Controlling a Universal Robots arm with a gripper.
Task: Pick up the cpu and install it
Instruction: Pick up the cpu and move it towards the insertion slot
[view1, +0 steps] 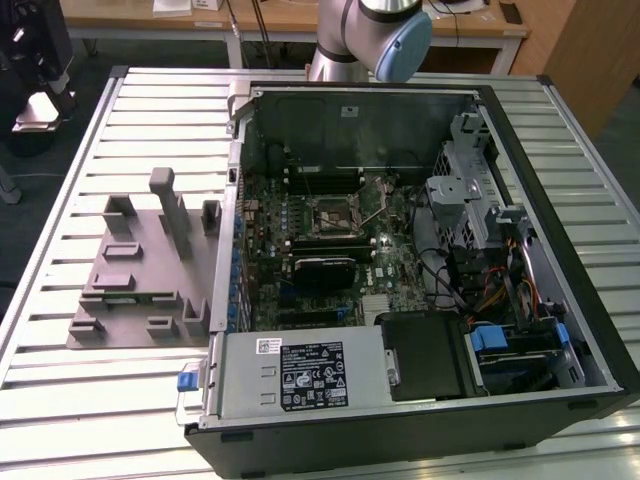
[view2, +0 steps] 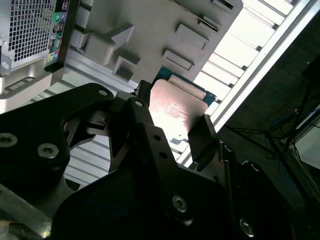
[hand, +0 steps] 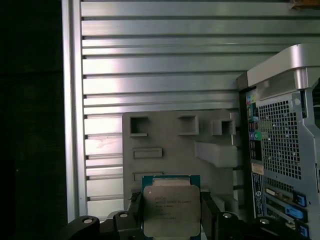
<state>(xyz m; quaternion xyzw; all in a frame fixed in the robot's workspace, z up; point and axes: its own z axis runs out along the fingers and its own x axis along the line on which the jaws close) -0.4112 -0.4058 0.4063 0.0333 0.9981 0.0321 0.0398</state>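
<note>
**Already gripped: the cpu rides in the claw, install not yet done**

You have the cpu (hand: 171, 210) pinched in the claw (hand: 171, 202). Its two dark fingers (hand: 135, 215) are narrowed onto opposite edges of the chip, and the silver lid faces the camera in the first wrist view. In both wrist views the chip hangs clear above the grey slotted tray (hand: 175, 145) and the ribbed metal table (hand: 150, 60), touching neither.

In the exterior view, that tray lies at the left of the frame. The open computer case (view1: 590, 300) takes up the centre and right. The arm (view1: 370, 30) enters at the top edge.

By my reading the pick-up is finished and you are in the carry. The dark square socket (view1: 335, 215) sits near the middle of the motherboard, well apart from the tray. I cannot tell whether its frame stands open.

Seating the chip calls for keeping it level, squaring its edges to the socket, and setting it down without pressing.
</note>
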